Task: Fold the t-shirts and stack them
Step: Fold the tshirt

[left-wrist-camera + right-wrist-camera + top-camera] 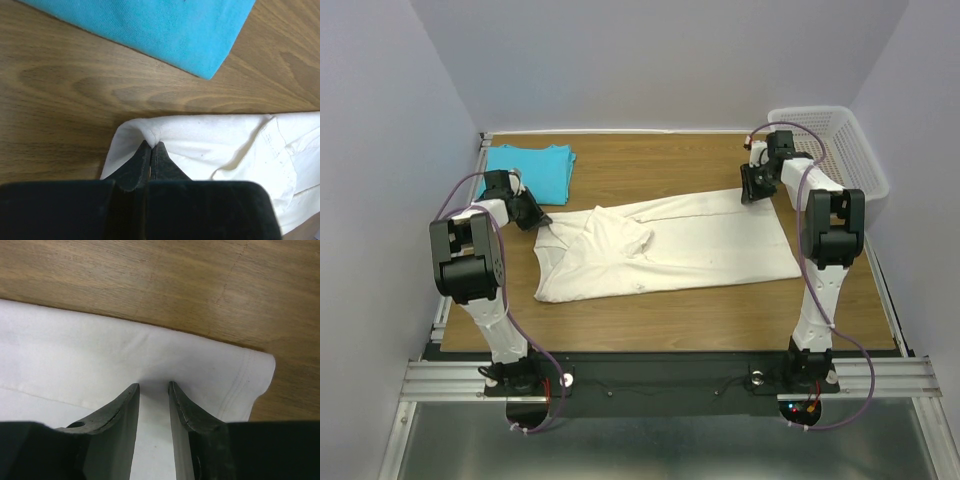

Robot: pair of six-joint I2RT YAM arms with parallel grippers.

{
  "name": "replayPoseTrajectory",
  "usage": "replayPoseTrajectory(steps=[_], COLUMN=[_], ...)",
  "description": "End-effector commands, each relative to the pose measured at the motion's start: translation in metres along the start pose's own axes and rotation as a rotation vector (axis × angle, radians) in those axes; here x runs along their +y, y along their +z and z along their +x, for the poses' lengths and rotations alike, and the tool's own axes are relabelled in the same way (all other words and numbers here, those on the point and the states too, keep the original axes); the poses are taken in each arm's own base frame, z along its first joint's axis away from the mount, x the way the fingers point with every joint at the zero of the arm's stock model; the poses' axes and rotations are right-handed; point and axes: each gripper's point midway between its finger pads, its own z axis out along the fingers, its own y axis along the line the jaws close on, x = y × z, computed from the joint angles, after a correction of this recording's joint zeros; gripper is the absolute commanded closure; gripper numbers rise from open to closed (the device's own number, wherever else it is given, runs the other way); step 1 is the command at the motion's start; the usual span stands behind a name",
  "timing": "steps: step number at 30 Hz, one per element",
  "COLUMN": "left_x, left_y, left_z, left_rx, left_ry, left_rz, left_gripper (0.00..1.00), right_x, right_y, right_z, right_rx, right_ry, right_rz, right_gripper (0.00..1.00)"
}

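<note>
Wooden table (670, 160), cream shirt (700, 245), lilac walls (650, 60)

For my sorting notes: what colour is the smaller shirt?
The smaller shirt is turquoise blue, clearest in the top view.

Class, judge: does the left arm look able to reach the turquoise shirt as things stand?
Probably yes: the turquoise shirt lies just beyond the left gripper, only bare table between, though its jaws are shut on the cream shirt.
</note>
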Motion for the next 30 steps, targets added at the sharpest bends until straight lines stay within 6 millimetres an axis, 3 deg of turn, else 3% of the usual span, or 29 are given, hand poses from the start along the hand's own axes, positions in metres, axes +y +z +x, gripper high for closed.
replayPoseTrajectory(steps=[1, 5, 9, 14, 16, 19, 20, 21, 23, 24, 25, 26, 27, 29, 30], left_x=[-0.001, -0.006, -0.024, -0.045, -0.048, -0.046, -0.051, -0.04, -0.04, -0.03, -0.029, -0.028, -0.027, -0.027, -0.024], left_y=[-0.008, -0.013, -0.043, -0.104, -0.12, -0.146, -0.16, -0.157, -0.171, -0.168, -0.17, -0.172, -0.171, -0.17, -0.163], left_z=[-0.023, -0.033, -0.061, -0.094, -0.095, -0.083, -0.08, -0.066, -0.058, -0.046, -0.041, -0.032, -0.027, -0.019, -0.008], left_rx=[-0.059, -0.084, -0.193, -0.357, -0.394, -0.44, -0.47, -0.45, -0.481, -0.465, -0.468, -0.459, -0.456, -0.447, -0.417], left_ry=[0.037, 0.043, 0.081, 0.122, 0.129, 0.133, 0.142, 0.124, 0.115, 0.073, 0.06, 0.051, 0.039, -0.003, -0.021], left_rz=[-0.014, -0.012, -0.009, -0.048, -0.062, -0.078, -0.065, -0.078, -0.057, -0.061, -0.049, -0.032, -0.029, -0.01, -0.002], left_gripper=[0.92, 0.67, 0.44, 0.33, 0.3, 0.23, 0.22, 0.21, 0.16, 0.14, 0.13, 0.13, 0.12, 0.12, 0.13], right_x=[-0.015, -0.011, -0.001, 0.018, 0.027, 0.062, 0.071, 0.075, 0.097, 0.107, 0.113, 0.114, 0.117, 0.115, 0.115], right_y=[0.012, 0.008, -0.015, -0.063, -0.076, -0.111, -0.114, -0.117, -0.122, -0.124, -0.128, -0.13, -0.142, -0.144, -0.157], right_z=[0.002, -0.004, -0.026, -0.062, -0.068, -0.072, -0.069, -0.065, -0.042, -0.02, -0.01, 0.0, 0.018, 0.059, 0.068], right_rx=[0.013, -0.006, -0.076, -0.205, -0.233, -0.302, -0.306, -0.317, -0.273, -0.216, -0.198, -0.19, -0.143, -0.059, -0.077], right_ry=[-0.023, -0.032, -0.057, -0.094, -0.119, -0.25, -0.291, -0.389, -0.474, -0.561, -0.598, -0.678, -0.699, -0.762, -0.858], right_rz=[0.061, 0.042, 0.004, -0.059, -0.091, -0.26, -0.304, -0.335, -0.456, -0.517, -0.557, -0.575, -0.604, -0.62, -0.6], right_gripper=[0.64, 0.61, 0.56, 0.5, 0.48, 0.41, 0.4, 0.37, 0.37, 0.36, 0.36, 0.36, 0.36, 0.35, 0.35])
